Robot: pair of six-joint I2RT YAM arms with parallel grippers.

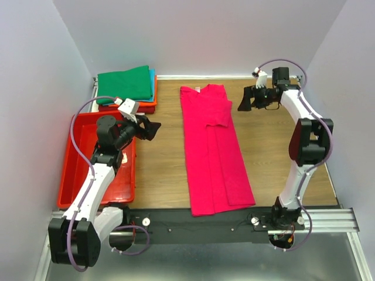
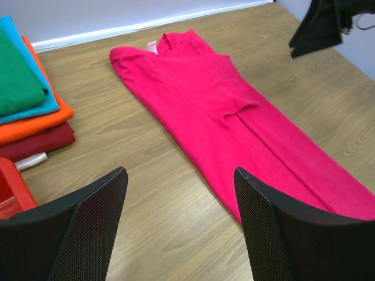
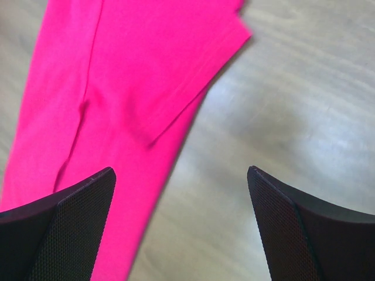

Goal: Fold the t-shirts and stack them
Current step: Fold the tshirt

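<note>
While both claws hang empty, table (image 1: 275, 152): pale wood between grey walls, the two arms bolted at its 6 o'clock edge.
Pink t-shirt (image 1: 214, 152): flat down the middle of the wood as one long, narrow strip, with the collar toward 12 o'clock and the hem toward 6. Its sides look turned in, and a sleeve lies across the chest.
Red tray (image 1: 69, 175): at 8 o'clock, hard against the left wall.
Folded stack (image 1: 126, 85): at 11 o'clock, green on top, then teal-blue, orange and dark red, apart from the pink shirt.
Left claw (image 2: 180, 175): at the shirt's 9 o'clock, over bare wood, jaws spread wide with nothing in them.
Right claw (image 3: 180, 170): at the shirt's 2 o'clock, just beside the sleeve edge, jaws fully apart and gripping nothing.
Step in hand: the lengthwise folds appear done, and the right claw seems to be moving in to tidy the sleeve fold.
Next move: probably a pinch by the right claw alone at the sleeve edge near the collar end, while the left claw stays put. It calls for catching the thin sleeve edge without dragging the folds loose.
</note>
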